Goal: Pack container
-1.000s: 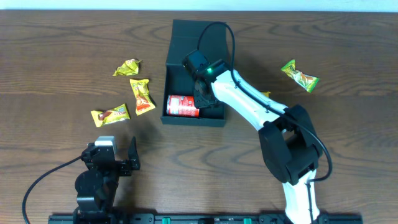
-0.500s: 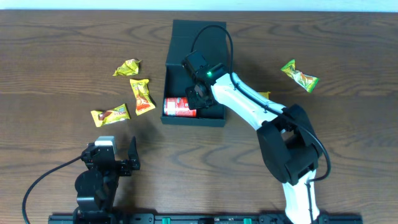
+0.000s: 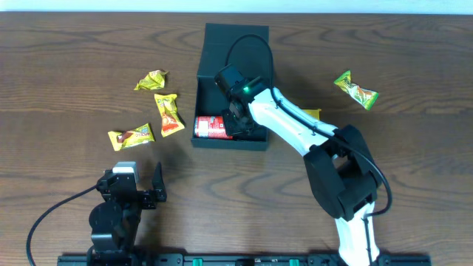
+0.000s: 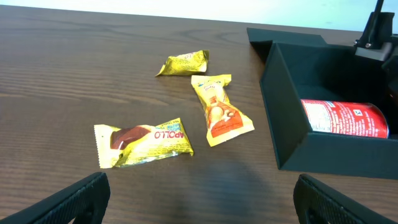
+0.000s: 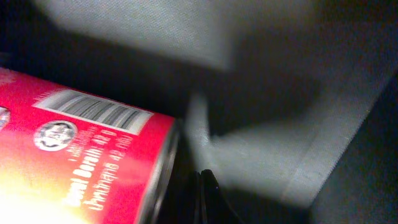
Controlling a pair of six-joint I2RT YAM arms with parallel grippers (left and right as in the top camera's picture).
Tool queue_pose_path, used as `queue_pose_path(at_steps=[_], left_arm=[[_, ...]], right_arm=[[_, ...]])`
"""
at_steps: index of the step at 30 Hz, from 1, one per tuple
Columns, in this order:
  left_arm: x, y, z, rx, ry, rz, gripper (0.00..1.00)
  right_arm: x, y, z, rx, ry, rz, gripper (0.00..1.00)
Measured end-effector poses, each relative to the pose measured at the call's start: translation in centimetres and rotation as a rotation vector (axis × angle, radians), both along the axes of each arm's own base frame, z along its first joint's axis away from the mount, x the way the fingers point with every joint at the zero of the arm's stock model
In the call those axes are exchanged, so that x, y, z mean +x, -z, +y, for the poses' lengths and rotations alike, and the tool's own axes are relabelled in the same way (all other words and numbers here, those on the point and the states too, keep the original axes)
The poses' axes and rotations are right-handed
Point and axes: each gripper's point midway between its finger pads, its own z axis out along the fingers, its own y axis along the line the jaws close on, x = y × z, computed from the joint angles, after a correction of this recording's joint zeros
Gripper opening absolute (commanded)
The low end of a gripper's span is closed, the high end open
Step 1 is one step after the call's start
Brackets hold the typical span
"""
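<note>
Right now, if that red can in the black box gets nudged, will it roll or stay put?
The red can lies on its side, so it would probably roll rather than tip. The walls of the container surround it, so it likely could not roll far. Its glossy printed skin looks rigid and perhaps slippery to grip.
</note>
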Motion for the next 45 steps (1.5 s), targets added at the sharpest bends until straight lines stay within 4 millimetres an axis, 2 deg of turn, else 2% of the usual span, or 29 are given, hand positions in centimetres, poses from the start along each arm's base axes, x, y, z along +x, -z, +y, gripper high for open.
queue_pose_path(at_steps=[3,6,11,13,15,23,30,37,45], left_arm=[[0.0,0.0,0.0,0.0,0.0,0.0,0.95],[0.0,0.0,0.0,0.0,0.0,0.0,0.95],[0.0,0.0,0.0,0.0,0.0,0.0,0.95],[0.0,0.0,0.0,0.0,0.0,0.0,0.96],[0.0,0.0,0.0,0.0,0.0,0.0,0.95],[0.0,0.0,0.0,0.0,0.0,0.0,0.95],[0.0,0.0,0.0,0.0,0.0,0.0,0.96],[0.0,0.0,0.0,0.0,0.0,0.0,0.95],[0.0,0.0,0.0,0.0,0.0,0.0,0.95]], right_arm=[[0.0,-0.1,-0.9,-0.045,0.013,-0.005,0.02],[1.3,-1.4,-1.1,-0.073,0.027,-0.055,0.02],[5.8,-6.6,1.6,0.02,0.045,-0.235,0.02],[6.8,-7.6,2.3,0.052,0.047,-0.273,0.02],[7.0,-7.8,2.7,0.07,0.044,-0.285,0.02],[6.1,-7.4,5.8,0.111,-0.009,-0.303,0.02],[4.4,-3.9,8.2,0.092,-0.059,-0.258,0.02],[4.0,-1.1,8.1,0.069,-0.016,-0.208,0.02],[3.6,-0.9,7.8,0.066,0.028,-0.187,0.02]])
